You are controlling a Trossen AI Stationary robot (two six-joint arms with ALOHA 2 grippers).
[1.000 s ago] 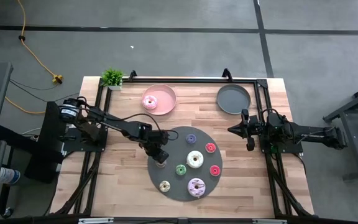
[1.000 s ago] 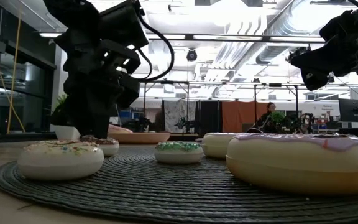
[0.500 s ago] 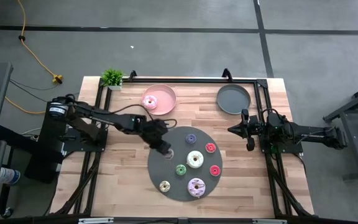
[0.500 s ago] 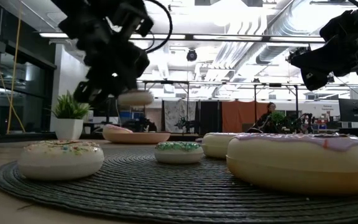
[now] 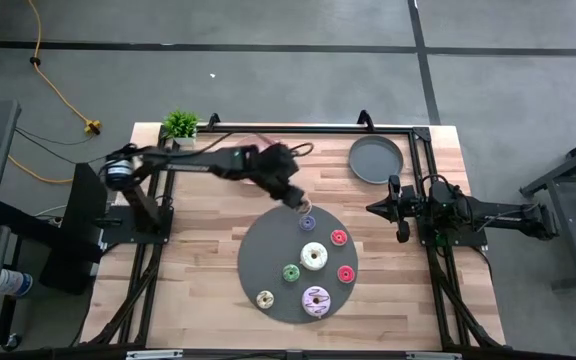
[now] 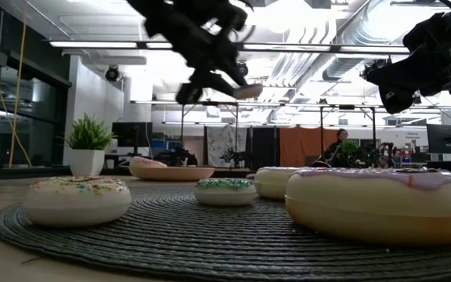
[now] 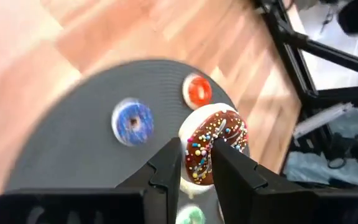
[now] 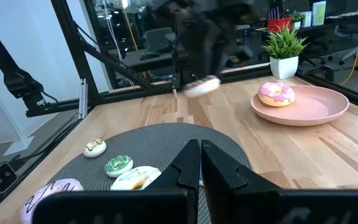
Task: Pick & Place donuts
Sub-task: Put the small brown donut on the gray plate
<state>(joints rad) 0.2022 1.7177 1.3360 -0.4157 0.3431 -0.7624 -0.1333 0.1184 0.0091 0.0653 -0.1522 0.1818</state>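
Note:
A brown donut with sprinkles [image 7: 216, 140] hangs in my left gripper [image 7: 197, 155], which is shut on it above the far edge of the dark round mat [image 5: 268, 265]. In the low view this donut [image 6: 249, 92] shows high above the mat. Several donuts lie flat on the mat: a blue one [image 5: 307, 222], two red ones [image 5: 338, 238], a white one [image 5: 314, 256], a green one [image 5: 291, 272], a cream one [image 5: 264, 298] and a purple-frosted one [image 5: 315, 300]. A pink donut [image 8: 275, 93] lies on the pink plate [image 8: 316, 106]. My right gripper [image 5: 400, 212] waits shut at the table's right side. My left gripper pinches the brown donut's ring [image 7: 199, 163] between its two fingers, which slant down from the table's left. Whether one finger sits in the hole, I cannot tell. The donut is lifted clear of the mat and hangs close to level.
A grey plate [image 5: 375, 159] stands at the far right and a small potted plant [image 5: 180, 124] at the far left corner. Black frame rails [image 5: 418, 135] run along the table's far and side edges. Bare wood lies left of the mat.
My left gripper has risen from the mat's left part and swung toward the table's far and right edges, tipping less steeply down. It stays shut on the brown donut, which has been lifted clear of the mat and carried along.

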